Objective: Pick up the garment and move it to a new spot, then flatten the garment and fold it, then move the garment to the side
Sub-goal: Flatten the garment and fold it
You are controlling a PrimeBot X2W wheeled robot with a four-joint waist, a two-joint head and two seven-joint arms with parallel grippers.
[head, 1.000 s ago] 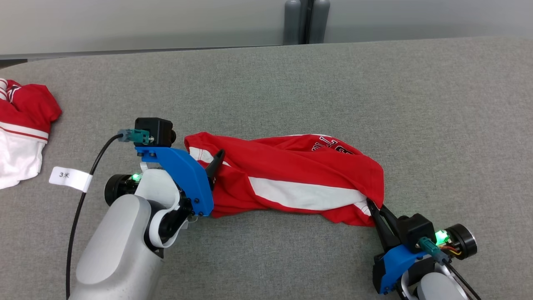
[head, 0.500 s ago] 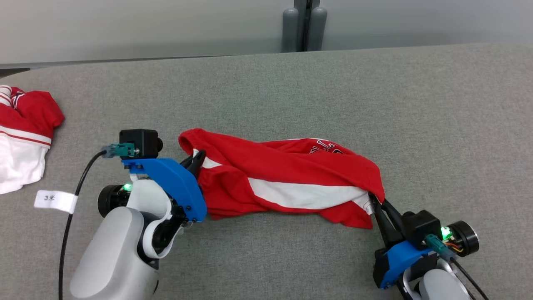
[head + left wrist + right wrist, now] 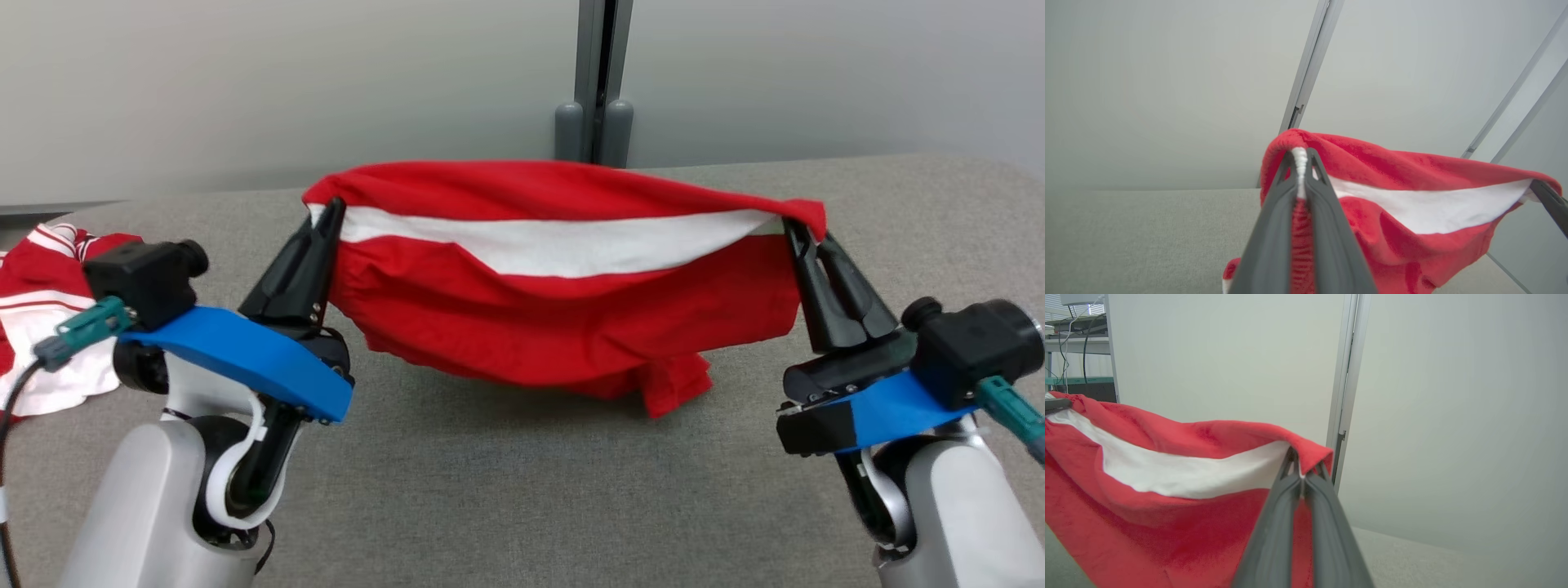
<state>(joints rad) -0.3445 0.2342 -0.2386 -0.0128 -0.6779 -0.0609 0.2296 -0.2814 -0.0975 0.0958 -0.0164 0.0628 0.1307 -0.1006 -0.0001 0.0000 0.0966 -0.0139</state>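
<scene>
Left gripper (image 3: 333, 211) and right gripper (image 3: 793, 230) each pinch the red garment (image 3: 555, 318), stretched above the grey table (image 3: 506, 490).

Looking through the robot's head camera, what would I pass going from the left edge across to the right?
Crumpled red-and-white cloth on the table → left gripper, shut on one end → lifted red garment with a white stripe → right gripper, shut on the other end.

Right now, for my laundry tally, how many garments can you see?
2. One garment hangs above the table; the other garment lies crumpled at its left edge. Others may be hidden.
</scene>
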